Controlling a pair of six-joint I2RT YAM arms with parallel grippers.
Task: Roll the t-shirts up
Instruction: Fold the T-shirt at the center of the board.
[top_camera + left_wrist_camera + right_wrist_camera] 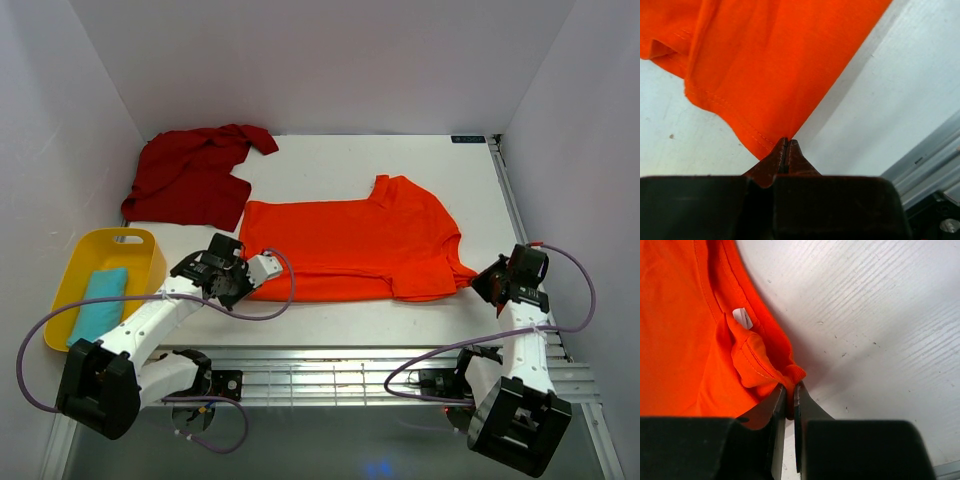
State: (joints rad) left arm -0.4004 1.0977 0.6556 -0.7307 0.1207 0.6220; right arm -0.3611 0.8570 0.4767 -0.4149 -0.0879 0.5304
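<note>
pinching the orange shirt at both near ends. left gripper is pressed together on the near-left hem corner. right gripper is clamped on a bunched seamed edge at the near-right end, a small white tag just above it. can't tell if that edge is sleeve or collar.

the shirt lies flat mid-tabletop, its near side along the near edge.

my read on the step, starting the roll:
- lift both ends together, low, so the near side stays straight and taut between the arms
- turn it over toward the far edge with a small, tight first turn; a loose core makes a sloppy roll
- the right grip holds only a thin bite of cloth, so pull gently there or it may slip
- match both arms' pace, else the roll cones

crimson shirt sits crumpled at the far-left corner, just beside the orange one, not yet laid out.

tub sits at the near-left edge, left of the left arm. it holds one pale blue cloth lying lengthwise, looks like a rolled-up shirt.
</note>
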